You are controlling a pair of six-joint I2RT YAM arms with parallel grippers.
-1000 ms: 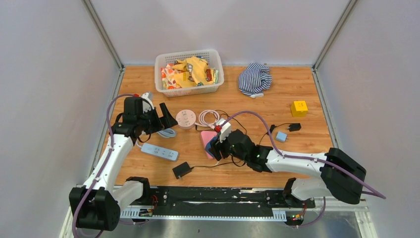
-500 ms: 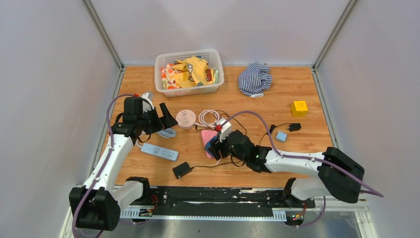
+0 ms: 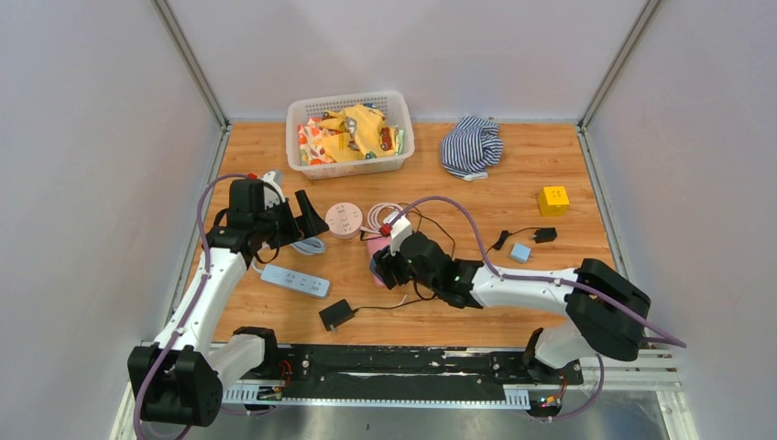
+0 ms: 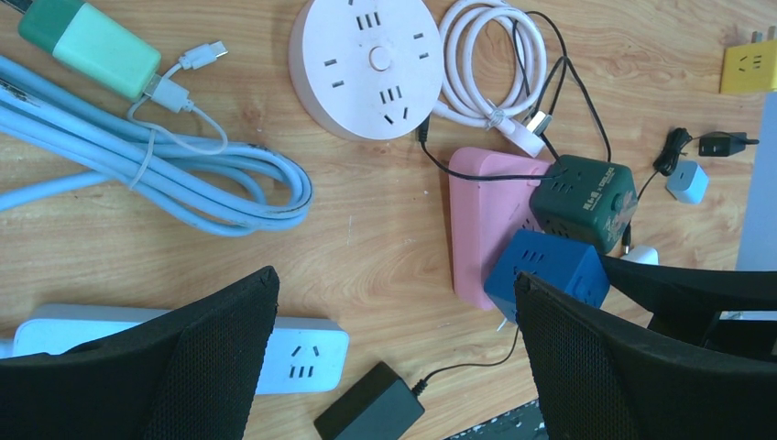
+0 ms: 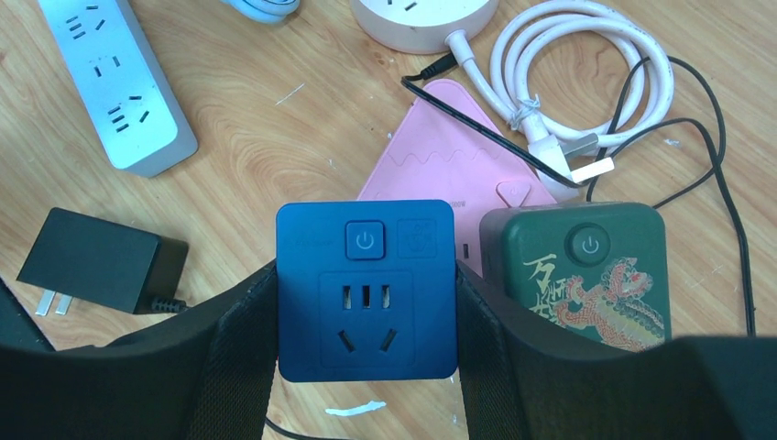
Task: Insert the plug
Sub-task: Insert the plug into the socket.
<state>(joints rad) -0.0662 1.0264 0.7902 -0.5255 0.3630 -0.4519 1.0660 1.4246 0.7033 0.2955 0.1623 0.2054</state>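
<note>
a: which arm is closer?

b: the right one. the right gripper point(image 3: 387, 266) hangs right over the work. the left gripper point(image 3: 310, 220) is spread wide and empty, well off to the left near the white strip point(image 3: 295, 280).

a: and the socket?

b: my guess is the pink strip point(image 4: 476, 211), directly below, its long axis running roughly away from the arm bases. the green cube point(image 4: 586, 197) touches it.

a: the plug?

b: the blue cube plug point(image 5: 365, 289) is over the strip's near end, just beside the green one. the right fingers, about half spread, clamp its sides.

a: seated?

b: can't tell. a pale scrap point(image 4: 501, 324) shows on the table beneath it.
</note>
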